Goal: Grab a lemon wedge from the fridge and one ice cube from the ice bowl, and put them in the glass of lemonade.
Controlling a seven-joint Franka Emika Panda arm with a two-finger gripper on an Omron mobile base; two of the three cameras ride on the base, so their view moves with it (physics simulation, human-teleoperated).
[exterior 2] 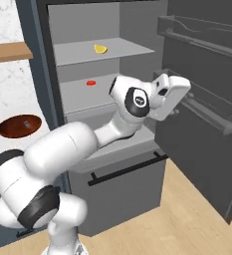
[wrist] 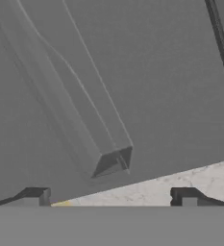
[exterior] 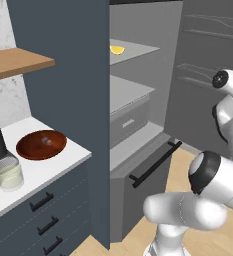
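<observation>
- Fridge door swung wide, giving access to the lemon wedge on the top shelf.
- Gripper spread, empty, facing the door's inner side — not yet aimed at the wedge.

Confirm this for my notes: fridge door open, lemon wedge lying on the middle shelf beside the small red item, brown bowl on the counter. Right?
Not quite. The lemon wedge lies on the top shelf of the open fridge; the small red item sits alone on the shelf below, as the right base view shows. The brown bowl is on the counter.
</observation>
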